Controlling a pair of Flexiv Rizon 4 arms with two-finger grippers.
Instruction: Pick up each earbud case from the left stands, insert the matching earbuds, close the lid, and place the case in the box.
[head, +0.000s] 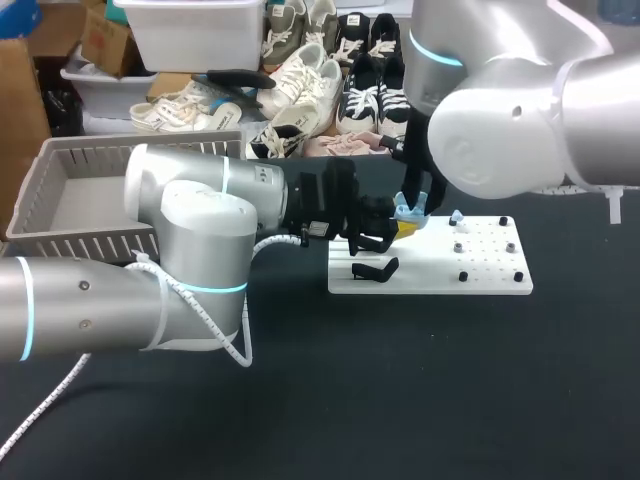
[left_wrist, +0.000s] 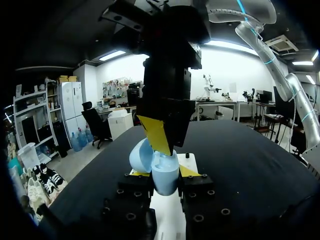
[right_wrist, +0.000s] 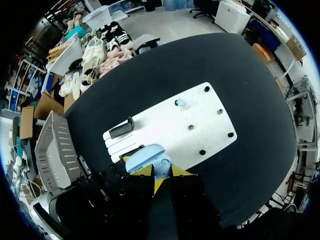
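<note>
Earbud-insertion stage, shown from three views. The landmark is the flat white perforated plastic board (head: 490, 270) lying on the black table. The small, rounded, glossy light-blue earbud case (left_wrist: 164, 182) is held just above the board's left end, off its stand, with its hinged lid (left_wrist: 140, 156) swung open to one side. The left gripper (left_wrist: 165, 172) is closed on the lower shell, one yellow tip against each flank. The right gripper (right_wrist: 161, 172) hangs directly over the open cavity, above the same end of the board. Whether it carries an earbud cannot be told, because its tips hide whatever lies between them. On the board's left part rests a low black plastic stand (head: 375, 270). Toward the board's far edge, one tiny pale-blue earbud (head: 456, 216) sits on a peg. The grey slatted plastic box (head: 90, 165) stands well to the left of the board. Handling, as judged: the case is light and rigid, but its smooth curved shell is likely slippery. A grip across the two broad flanks of the lower shell, below the hinge line, should be the surest. The open lid and its hinge look like the weak point and should not bear load. Downward pressure during insertion could tilt the case in the grip.
</note>
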